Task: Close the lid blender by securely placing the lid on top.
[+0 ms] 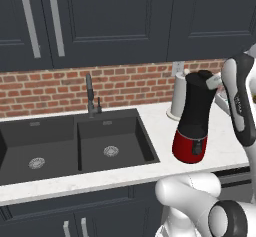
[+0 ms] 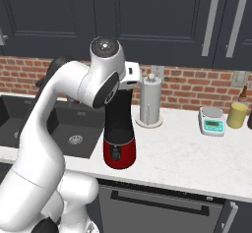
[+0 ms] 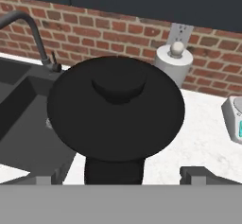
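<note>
The blender stands near the counter's front edge, lid on top; the paper-towel roll crowds just behind it toward the back edge; bare counter opens rightward to the scale; the sink drops away leftward.

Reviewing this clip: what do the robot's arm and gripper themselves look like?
The glossy white arm has rounded, tube-like links with black joint sections; a grey disc caps one joint beside a black cover bearing small pale lettering. No loose cables are visible. In the hand view, the gripper shows two small, blocky dark grey fingertips.
</note>
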### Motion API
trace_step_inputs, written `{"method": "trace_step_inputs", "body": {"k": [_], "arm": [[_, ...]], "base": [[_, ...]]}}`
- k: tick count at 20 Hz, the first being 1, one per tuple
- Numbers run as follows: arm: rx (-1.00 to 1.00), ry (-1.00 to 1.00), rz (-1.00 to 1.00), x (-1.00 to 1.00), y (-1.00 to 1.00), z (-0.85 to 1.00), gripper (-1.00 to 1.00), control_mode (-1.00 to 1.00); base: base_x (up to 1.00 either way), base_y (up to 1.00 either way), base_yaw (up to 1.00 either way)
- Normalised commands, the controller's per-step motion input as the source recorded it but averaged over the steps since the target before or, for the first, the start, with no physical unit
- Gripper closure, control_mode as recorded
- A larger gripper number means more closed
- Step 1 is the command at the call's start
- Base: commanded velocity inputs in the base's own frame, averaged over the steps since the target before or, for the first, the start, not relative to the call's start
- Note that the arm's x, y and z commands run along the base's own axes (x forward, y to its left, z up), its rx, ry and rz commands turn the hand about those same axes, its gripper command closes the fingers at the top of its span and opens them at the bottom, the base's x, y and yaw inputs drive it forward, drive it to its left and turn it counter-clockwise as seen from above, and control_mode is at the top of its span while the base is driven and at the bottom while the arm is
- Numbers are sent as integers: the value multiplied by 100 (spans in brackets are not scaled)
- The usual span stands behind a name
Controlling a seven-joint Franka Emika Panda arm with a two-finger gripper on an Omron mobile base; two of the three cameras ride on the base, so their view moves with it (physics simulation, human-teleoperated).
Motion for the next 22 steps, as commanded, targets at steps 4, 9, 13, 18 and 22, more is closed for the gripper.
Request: {"method": "trace_step_inputs", "body": {"k": [4, 9, 13, 18, 22], "arm": [[0, -5, -2, -66, -13, 0, -100, -100], [0, -5, 0, -73, -19, 0, -100, -100], [0, -6, 0, -75, -25, 0, -100, -100], [0, -6, 0, -74, -33, 0, -100, -100], [0, -7, 0, -70, -44, 0, -100, -100]], "base": [[0, 0, 0], [0, 0, 0], [0, 0, 0], [0, 0, 0], [0, 0, 0]]}}
